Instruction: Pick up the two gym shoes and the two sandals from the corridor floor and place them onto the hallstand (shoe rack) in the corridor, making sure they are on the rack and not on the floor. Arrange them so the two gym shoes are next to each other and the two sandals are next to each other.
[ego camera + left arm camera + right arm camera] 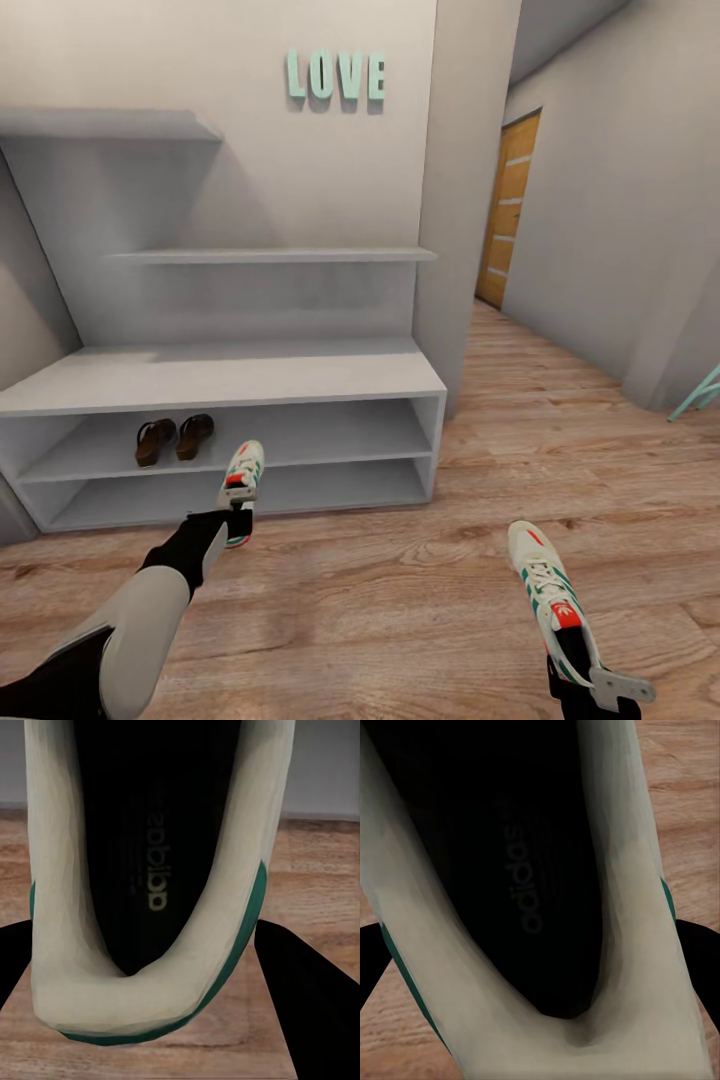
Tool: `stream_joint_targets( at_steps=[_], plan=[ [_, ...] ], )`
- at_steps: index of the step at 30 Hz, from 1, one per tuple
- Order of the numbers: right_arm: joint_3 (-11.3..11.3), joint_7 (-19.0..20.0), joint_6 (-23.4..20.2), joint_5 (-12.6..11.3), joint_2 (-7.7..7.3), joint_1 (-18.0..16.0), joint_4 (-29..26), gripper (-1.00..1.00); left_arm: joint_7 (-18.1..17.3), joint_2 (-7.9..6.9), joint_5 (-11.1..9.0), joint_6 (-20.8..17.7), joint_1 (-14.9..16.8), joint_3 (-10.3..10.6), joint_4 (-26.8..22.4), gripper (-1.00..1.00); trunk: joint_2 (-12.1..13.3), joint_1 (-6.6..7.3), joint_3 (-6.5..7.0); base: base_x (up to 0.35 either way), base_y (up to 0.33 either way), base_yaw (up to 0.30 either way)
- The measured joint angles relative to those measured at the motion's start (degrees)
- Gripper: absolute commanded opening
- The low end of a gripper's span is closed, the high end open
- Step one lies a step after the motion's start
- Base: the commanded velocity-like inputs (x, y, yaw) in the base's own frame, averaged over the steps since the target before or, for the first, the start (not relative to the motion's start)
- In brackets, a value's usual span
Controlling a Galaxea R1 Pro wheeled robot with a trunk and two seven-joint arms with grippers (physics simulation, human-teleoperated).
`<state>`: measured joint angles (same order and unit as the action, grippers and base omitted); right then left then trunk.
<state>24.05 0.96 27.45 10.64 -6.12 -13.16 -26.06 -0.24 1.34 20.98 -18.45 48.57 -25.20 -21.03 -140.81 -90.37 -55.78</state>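
Two gym shoes are held by their heels: one (241, 478) in the left pincer (237, 520), one (548, 590) in the right pincer (585, 690). Beyond the left pincer, two sandals (174, 439) are seen on the hallstand (220, 380) shelf.

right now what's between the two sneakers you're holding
Only bare wood floor lies between the left sneaker and the right sneaker, as the head view shows.

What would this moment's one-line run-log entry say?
left gripper: holds gym shoe by heel | right gripper: holds other gym shoe | sandals: paired on hallstand shelf | stage: shoes not yet racked
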Motion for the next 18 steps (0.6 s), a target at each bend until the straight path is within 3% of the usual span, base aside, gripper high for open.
stream_joint_targets(
  at_steps=[5, 18],
  plan=[
    [0.12, 0.00, 0.03, 0.08, -0.03, -0.04, 0.06, -1.00, -0.04, 0.00, -0.01, 0.22, -0.44, 0.00, 0.11, -1.00, 0.00, 0.01, 0.00, 0.083, 0.000, 0.000],
    [0.14, 0.01, 0.04, 0.10, -0.07, -0.01, 0.08, -1.00, -0.13, -0.08, -0.03, 0.87, -0.59, 0.01, 0.32, -1.00, 0.00, 0.04, 0.00, 0.321, -0.021, 0.000]
  ],
)
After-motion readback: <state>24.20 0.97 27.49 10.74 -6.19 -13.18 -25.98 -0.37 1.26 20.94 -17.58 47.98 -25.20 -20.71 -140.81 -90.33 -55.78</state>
